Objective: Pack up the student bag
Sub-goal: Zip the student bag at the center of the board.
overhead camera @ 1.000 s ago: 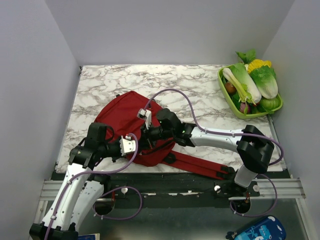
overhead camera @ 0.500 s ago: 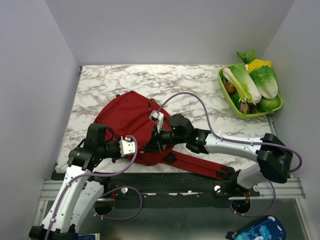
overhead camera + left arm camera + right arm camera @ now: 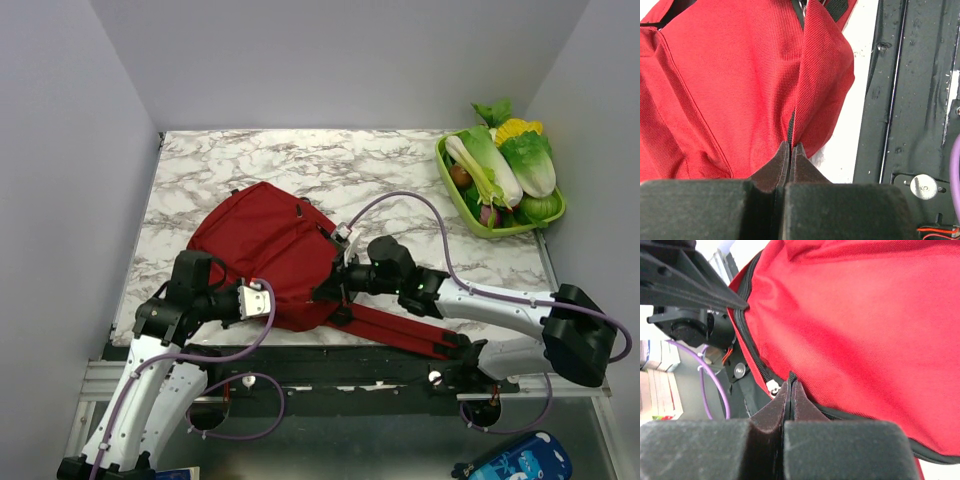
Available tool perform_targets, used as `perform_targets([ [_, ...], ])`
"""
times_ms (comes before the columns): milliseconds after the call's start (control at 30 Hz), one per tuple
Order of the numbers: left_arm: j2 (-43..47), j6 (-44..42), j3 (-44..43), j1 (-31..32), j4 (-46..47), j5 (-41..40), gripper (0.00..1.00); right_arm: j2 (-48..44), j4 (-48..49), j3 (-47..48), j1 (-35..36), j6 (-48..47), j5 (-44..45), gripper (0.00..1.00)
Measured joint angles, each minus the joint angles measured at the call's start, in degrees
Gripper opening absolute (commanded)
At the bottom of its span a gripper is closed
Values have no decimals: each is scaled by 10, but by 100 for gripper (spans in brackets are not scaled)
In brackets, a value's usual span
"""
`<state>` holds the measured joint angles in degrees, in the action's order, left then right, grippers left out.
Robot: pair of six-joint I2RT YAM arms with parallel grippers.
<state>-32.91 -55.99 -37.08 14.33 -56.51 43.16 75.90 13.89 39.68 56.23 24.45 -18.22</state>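
Tension across student bag (image 3: 265,245), flat on marble table (image 3: 400,170) near its front edge: left gripper (image 3: 790,146) clamped on red fabric, apparently as anchor; right gripper (image 3: 790,384) pinched on zipper pull, likely to draw it along.

One bag (image 3: 262,240), one table (image 3: 380,160), one tray (image 3: 497,231) at two o'clock, one blue case (image 3: 515,460) at five o'clock. Two end effectors: left end effector (image 3: 790,145), right end effector (image 3: 790,382).

Even, bright overhead light; soft shadows; wrist views overexposed at white areas, near foreground blurred.
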Motion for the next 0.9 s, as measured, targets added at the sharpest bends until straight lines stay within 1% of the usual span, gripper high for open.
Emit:
perform_targets([
  [133,2,-10,0,0,-4,-1,0,-25,-5,-1,-17,-5,13,1],
  [233,2,-18,-1,0,-10,-2,0,-27,-6,-3,-33,-15,23,1],
  [500,2,-36,-11,0,-35,-10,0,9,-28,-7,-69,-66,91,1],
  [533,2,-38,-13,0,-38,-10,13,11,-31,-7,-71,-70,96,1],
  [567,2,-40,-17,0,-42,-10,19,12,-33,-7,-72,-73,97,1],
  [600,2,-40,-20,0,-43,-10,22,12,-32,-7,-72,-74,96,1],
  [667,2,-35,-30,0,-46,-7,34,12,-27,-7,-72,-73,86,1],
  [700,2,-29,-35,0,-46,-3,37,12,-23,-7,-72,-70,78,1],
  [800,0,3,-56,0,-30,24,41,12,-7,-7,-72,-57,49,1],
  [900,-8,53,-73,0,6,59,41,12,9,-7,-72,-42,22,1],
])
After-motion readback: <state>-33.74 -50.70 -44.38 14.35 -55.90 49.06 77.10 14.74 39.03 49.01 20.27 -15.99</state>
